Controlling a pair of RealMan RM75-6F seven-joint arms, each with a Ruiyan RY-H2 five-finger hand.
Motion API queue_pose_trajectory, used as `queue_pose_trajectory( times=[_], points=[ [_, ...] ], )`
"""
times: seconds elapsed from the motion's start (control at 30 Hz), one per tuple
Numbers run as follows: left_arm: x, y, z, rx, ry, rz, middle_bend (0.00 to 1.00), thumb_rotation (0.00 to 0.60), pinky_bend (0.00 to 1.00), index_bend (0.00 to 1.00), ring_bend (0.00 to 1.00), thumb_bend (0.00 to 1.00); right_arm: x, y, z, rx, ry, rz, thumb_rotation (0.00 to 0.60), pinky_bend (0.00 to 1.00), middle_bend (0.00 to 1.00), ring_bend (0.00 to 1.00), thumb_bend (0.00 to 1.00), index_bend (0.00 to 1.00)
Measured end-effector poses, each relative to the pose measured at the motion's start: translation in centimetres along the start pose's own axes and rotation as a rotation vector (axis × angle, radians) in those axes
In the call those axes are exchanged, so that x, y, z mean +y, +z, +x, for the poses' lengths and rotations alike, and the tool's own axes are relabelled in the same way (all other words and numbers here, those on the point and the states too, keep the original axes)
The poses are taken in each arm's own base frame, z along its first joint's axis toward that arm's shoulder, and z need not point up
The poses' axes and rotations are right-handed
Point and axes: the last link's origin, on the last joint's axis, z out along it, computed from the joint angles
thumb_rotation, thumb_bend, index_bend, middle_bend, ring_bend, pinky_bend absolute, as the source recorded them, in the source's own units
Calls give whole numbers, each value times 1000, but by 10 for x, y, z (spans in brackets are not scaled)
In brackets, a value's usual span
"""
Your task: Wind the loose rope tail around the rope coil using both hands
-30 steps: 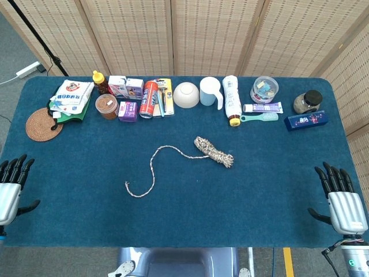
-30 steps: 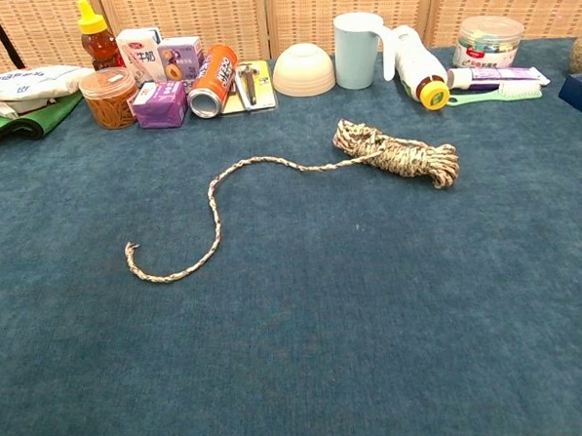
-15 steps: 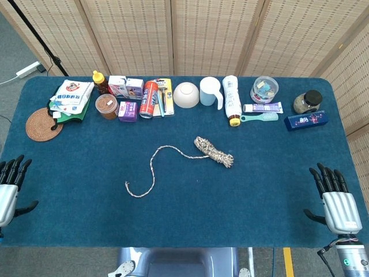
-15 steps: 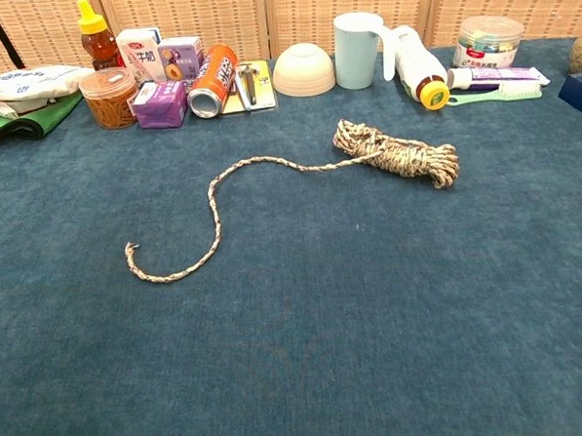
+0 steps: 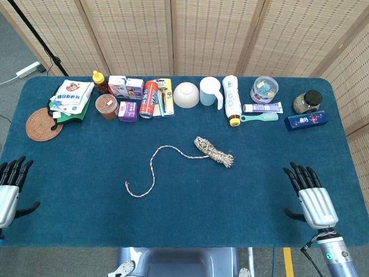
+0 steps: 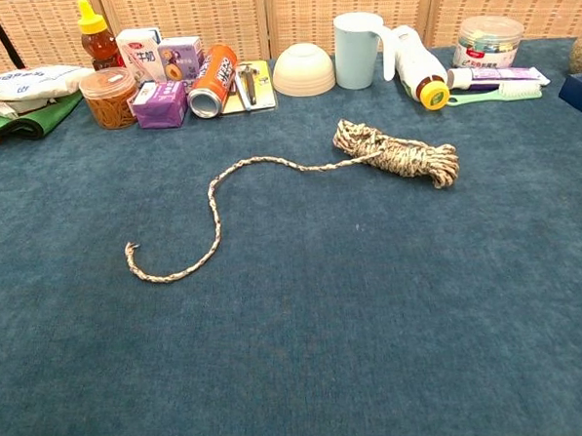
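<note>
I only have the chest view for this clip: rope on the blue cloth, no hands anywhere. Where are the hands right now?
Observer: Head view shows both at the near table edge. The left hand is at the far left corner, holding nothing, fingers apart.
Operator: And the right one?
Observer: The right hand is near the right edge, also holding nothing, fingers spread, well apart from the rope coil.
Operator: Is either hand touching the loose tail?
Observer: No. The rope tail lies alone mid-table, curving from the coil toward the left.
Operator: Anything left of the green cloth my view cuts off?
Observer: A round woven coaster lies at the table's left edge.
</note>
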Motion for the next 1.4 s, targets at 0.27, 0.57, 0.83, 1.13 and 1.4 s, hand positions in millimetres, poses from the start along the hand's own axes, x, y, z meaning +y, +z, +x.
queue_pose_trajectory(
  times=[0.27, 0.57, 0.83, 1.13, 1.4],
  points=[
    [23, 22, -17, -80, 8, -103, 0, 600, 0, 0, 0, 96, -4, -7, 1, 14, 24, 5, 600, 0, 0, 0, 0, 0],
    [84, 56, -34, -132, 67, -330, 0, 600, 0, 184, 0, 154, 2, -12, 0, 18, 46, 4, 600, 0, 0, 0, 0, 0],
    [123, 68, -50, -161, 91, -418, 0, 600, 0, 280, 0, 252, 8, -14, 5, 31, 69, -2, 600, 0, 0, 0, 0, 0],
    [160, 78, -74, -220, 63, -461, 0, 600, 0, 295, 0, 350, 11, -13, 7, 34, 78, -4, 600, 0, 0, 0, 0, 0],
    [173, 81, -86, -246, 84, -480, 0, 600, 0, 306, 0, 362, 13, -12, 7, 32, 84, -11, 600, 0, 0, 0, 0, 0]
  ],
)
